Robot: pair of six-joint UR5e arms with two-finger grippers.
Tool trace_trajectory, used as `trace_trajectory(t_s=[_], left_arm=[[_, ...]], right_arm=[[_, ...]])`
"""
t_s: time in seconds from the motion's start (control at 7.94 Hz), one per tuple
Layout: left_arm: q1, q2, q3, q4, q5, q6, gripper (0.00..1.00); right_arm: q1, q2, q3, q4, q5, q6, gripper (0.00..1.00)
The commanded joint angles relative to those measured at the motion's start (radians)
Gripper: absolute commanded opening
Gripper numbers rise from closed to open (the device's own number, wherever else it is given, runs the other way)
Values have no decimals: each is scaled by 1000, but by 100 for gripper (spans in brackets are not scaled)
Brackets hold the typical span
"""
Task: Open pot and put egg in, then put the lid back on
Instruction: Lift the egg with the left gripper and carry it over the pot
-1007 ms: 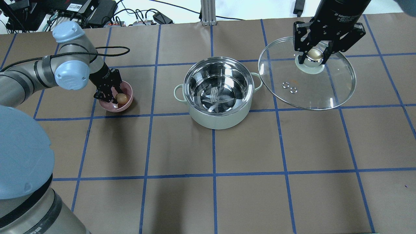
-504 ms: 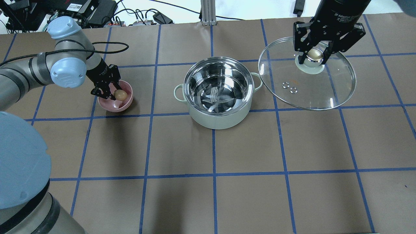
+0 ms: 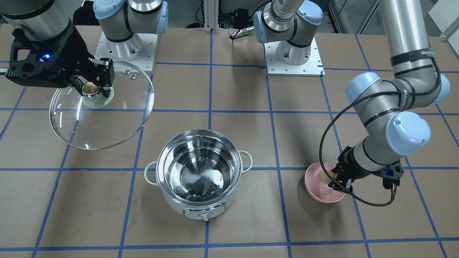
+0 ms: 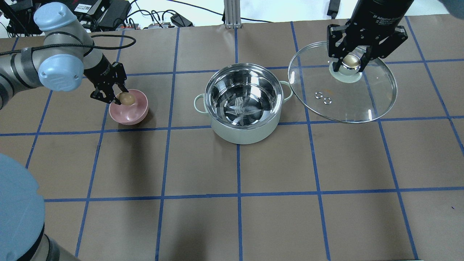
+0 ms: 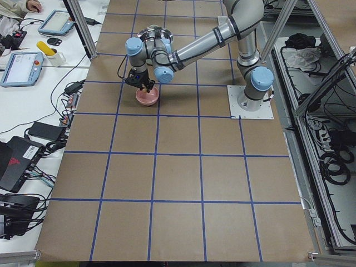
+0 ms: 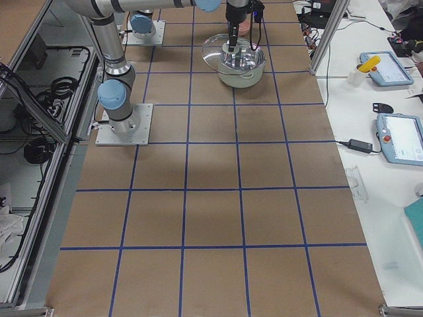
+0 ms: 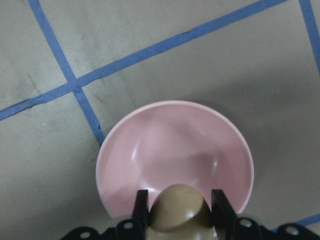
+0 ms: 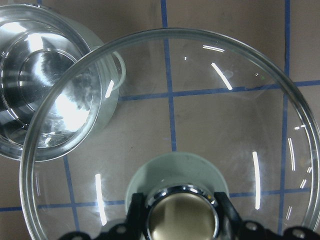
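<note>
Two arms are at work over the brown-papered table, which is marked with a grid of blue tape.

Surroundings: the pot stands at mid-table, uncovered. A pink bowl sits well apart from it on the robot's left. A black cable loops beside the left wrist, above the table.

Left gripper: narrowed onto the egg. The egg is held over the bowl's rim, on the side toward the pot.

Right gripper: clamped on the knob of the lid. The lid is held off the pot, on the robot's right, and appears raised above the table.

View differences: both left fingers are seen pressed on the egg's sides most clearly in the left wrist view. The pot's control knob is shown in the front-facing view and is hidden from overhead. In the right wrist view the lid's rim overlaps the pot's rim and one handle, seen through the glass. From overhead the lid lies just beside the pot's right handle.

Containers: only bare steel is seen inside the pot, and only bare pink surface inside the bowl.
</note>
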Motion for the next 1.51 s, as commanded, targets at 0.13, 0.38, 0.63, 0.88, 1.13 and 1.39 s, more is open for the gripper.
trace_trajectory(t_s=[0.13,0.38,0.63,0.88,1.13,1.39], left_arm=[[-61,106,81,-181,-14,-50,0],[-156,105,150,-185,-82,-174,0],[-275,88,193,-153,-141,-334,0],[-412,41,208,-30,-235,-484,0],[-448,-17,209,59,-266,-555,0],[-465,-74,200,65,-270,-569,0]], right_arm=[[0,0,0,0,1,0,0],[0,0,-1,2,-1,0,0],[0,0,0,2,-1,0,0],[0,0,0,2,-1,0,0],[0,0,0,2,-1,0,0],[0,1,0,3,-1,0,0]])
